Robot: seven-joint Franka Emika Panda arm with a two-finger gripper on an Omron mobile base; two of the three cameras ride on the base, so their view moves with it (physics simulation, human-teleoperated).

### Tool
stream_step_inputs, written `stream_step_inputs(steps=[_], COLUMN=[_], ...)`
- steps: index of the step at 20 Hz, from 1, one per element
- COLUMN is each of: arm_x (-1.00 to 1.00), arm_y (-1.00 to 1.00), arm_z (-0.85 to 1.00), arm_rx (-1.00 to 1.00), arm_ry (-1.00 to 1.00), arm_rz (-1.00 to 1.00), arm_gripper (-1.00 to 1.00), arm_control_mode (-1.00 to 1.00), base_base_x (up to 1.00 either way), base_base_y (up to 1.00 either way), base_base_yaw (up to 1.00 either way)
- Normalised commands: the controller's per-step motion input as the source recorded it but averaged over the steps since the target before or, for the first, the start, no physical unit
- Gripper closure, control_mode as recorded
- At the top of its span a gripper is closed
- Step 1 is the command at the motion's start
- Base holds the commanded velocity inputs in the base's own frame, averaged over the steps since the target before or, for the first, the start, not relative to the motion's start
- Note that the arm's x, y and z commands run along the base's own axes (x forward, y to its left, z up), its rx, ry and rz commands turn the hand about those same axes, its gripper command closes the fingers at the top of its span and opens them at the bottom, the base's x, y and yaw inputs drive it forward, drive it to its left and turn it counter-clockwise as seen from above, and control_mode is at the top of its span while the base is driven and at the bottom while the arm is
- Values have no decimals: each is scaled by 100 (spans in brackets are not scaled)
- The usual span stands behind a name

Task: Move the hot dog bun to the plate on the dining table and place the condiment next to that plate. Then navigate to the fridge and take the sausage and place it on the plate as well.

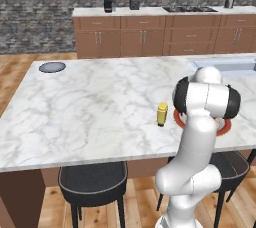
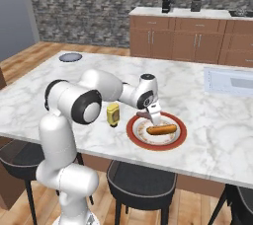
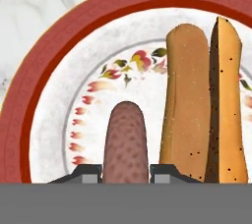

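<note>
My gripper (image 2: 151, 116) hangs just above the near-left part of the red-rimmed plate (image 2: 131, 131), shut on the reddish-brown sausage (image 2: 143, 114). In the hand view the sausage (image 3: 125, 142) stands between the two fingertips (image 3: 89, 173), over the plate (image 3: 44, 85). The orange-tan hot dog bun (image 2: 161, 130) lies on the plate; in the hand view the split bun (image 3: 203, 100) is right of the sausage. The yellow condiment (image 2: 112, 114) stands upright on the marble dining table (image 2: 212, 135), just left of the plate. From the left base, the condiment (image 1: 162, 114) shows and my arm hides most of the plate (image 1: 226, 127).
A small grey-blue dish (image 1: 52, 67) lies at the table's far left corner. A sink (image 2: 230, 81) is set into the far right of the table. Dark stools (image 1: 92, 184) stand along the near edge. Wooden cabinets (image 1: 145, 37) line the back wall.
</note>
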Motion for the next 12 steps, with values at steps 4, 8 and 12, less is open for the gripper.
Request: stream_step_inputs(steps=[4,8,12], arm_x=[14,3,2], arm_y=[-6,-7,-6], arm_z=[-18,-21,-20], arm_rx=[0,0,0], arm_ry=[0,0,0], arm_rz=[0,0,0], arm_gripper=[100,100,100], arm_control_mode=[-100,-100,-100], base_base_x=[0,0,0], base_base_y=[0,0,0], base_base_yaw=[0,0,0])
